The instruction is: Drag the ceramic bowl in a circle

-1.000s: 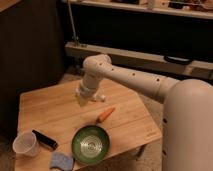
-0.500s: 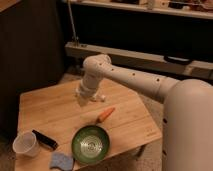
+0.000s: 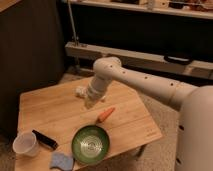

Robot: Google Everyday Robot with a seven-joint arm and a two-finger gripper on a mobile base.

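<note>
The ceramic bowl (image 3: 90, 144) is wide, shallow and glossy green with pale rings in its centre. It sits near the front edge of the wooden table (image 3: 50, 107). My gripper (image 3: 86, 98) hangs at the end of the white arm (image 3: 145, 82) above the middle of the table. It is behind the bowl, up and slightly left of it, and clearly apart from it.
An orange carrot (image 3: 105, 114) lies between the gripper and the bowl. A white cup (image 3: 25, 144), a black bar-shaped object (image 3: 45, 139) and a blue sponge (image 3: 61, 161) sit at the front left. A shelf rail (image 3: 150, 57) runs behind the table.
</note>
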